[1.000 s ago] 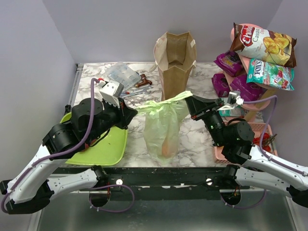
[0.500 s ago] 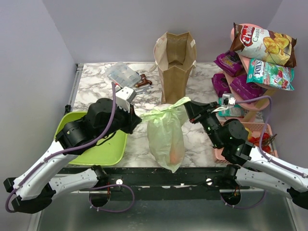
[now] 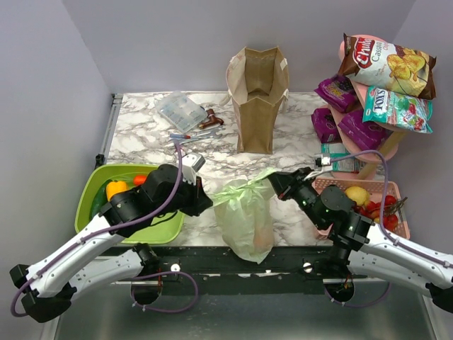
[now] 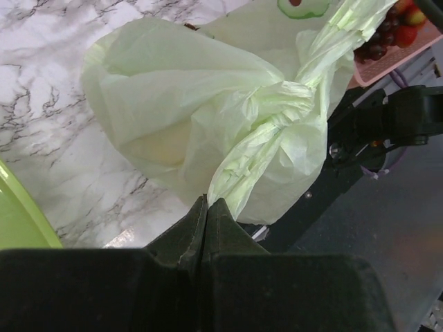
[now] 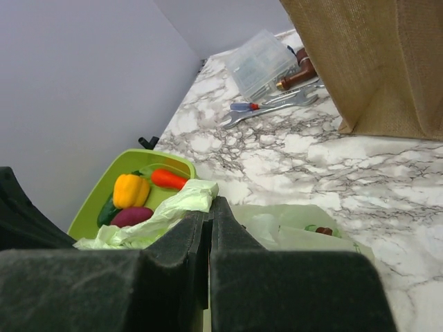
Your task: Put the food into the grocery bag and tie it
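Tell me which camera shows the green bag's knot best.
Left wrist: the twisted knot of the thin pale green plastic bag sits close and sharp. Top external shows it small; right wrist catches only a handle end.

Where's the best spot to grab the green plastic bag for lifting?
Take the green bag at its knot, from above: there the plastic is twisted into a tight bunch, while the body below is loose and bulging.

The left arm (image 3: pixel 92 237) and right arm (image 3: pixel 396 244) have black rounded joints and white links. A purple cable (image 3: pixel 167 309) trails each. The left gripper (image 4: pixel 206 207) seems to be matte black plastic.
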You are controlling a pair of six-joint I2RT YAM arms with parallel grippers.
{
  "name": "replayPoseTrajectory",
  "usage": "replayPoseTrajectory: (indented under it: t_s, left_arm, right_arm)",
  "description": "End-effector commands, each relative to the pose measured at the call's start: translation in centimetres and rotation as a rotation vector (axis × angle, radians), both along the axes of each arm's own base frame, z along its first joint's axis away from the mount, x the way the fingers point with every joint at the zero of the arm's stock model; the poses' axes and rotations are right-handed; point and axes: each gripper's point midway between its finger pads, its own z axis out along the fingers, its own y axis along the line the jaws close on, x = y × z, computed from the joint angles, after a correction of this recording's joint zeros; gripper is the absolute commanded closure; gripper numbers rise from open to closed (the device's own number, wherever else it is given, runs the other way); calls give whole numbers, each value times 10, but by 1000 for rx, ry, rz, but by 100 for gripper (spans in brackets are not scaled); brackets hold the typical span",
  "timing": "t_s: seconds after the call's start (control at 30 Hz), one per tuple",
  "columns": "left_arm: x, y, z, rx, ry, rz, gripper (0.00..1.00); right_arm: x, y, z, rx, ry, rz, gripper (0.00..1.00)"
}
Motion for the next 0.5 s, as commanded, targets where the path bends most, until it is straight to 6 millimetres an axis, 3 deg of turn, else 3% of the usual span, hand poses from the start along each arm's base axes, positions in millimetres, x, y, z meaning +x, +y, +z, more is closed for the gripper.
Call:
replayPoseTrajectory:
  t_s: [0.0, 0.07, 0.17, 0.33, 0.47]
  left_arm:
    - [-10, -3, 21, -68, 3, -39, 100]
    - [-10, -5, 26, -67, 0, -52, 100]
    - [-9, -5, 30, -55, 0, -50, 99]
    - [-12, -6, 39, -74, -1, -65, 74]
    - [-13, -2, 47, -89, -25, -61, 51]
  right_arm:
    - [2, -18, 7, -31, -5, -52, 99]
    - [2, -18, 12, -46, -10, -50, 98]
    - [0, -12, 18, -74, -8, -17, 83]
    - [-7, 2, 18, -151, 30, 69, 53]
    - [-7, 6, 27, -198, 36, 90, 36]
